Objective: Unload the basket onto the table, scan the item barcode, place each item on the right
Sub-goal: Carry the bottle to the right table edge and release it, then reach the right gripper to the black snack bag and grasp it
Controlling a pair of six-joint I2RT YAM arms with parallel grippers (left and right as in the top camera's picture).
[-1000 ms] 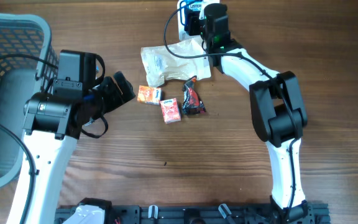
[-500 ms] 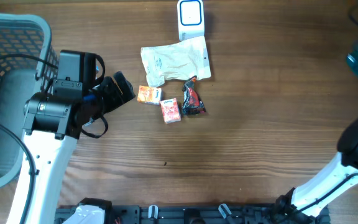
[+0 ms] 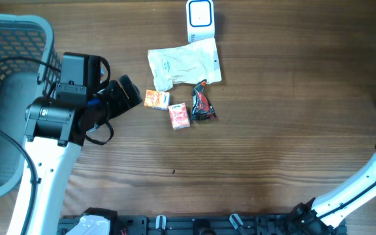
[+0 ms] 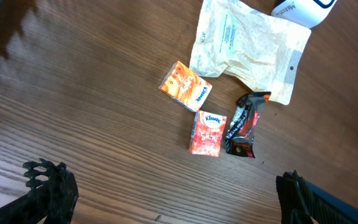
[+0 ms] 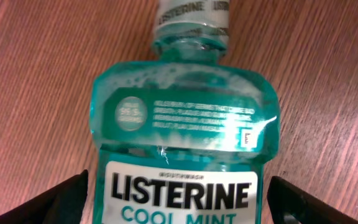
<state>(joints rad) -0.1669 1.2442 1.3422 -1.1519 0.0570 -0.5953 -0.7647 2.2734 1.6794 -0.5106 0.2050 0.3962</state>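
Mouthwash, a teal Listerine bottle (image 5: 182, 124), sits between the fingers of the right end effector (image 5: 178, 183). Its cap points away from the wrist and the wood-grain worktop (image 5: 36, 74) is behind it. The fingers stand wide on either side of the bottle's label. Whether they press on it or stand just clear of it, I cannot tell.

A second ago this arm was reaching over the white device (image 3: 200, 14) at the far edge, with the bottle right at it. Since then it has swung out to the right edge, where only a scrap of teal shows from above, and the white device now stands uncovered.

The left end effector (image 4: 166, 177) has not shifted, and its fingers are spread fully with nothing between them. Ahead of it lie an orange packet (image 4: 186, 86), a red Kleenex packet (image 4: 206, 132) and, just beside that, a dark snack wrapper (image 4: 244, 124). A pale pouch (image 4: 247, 53) lies beyond them. All four are where they were. A grey basket (image 3: 5, 98) sits behind the left arm, away from its end effector.
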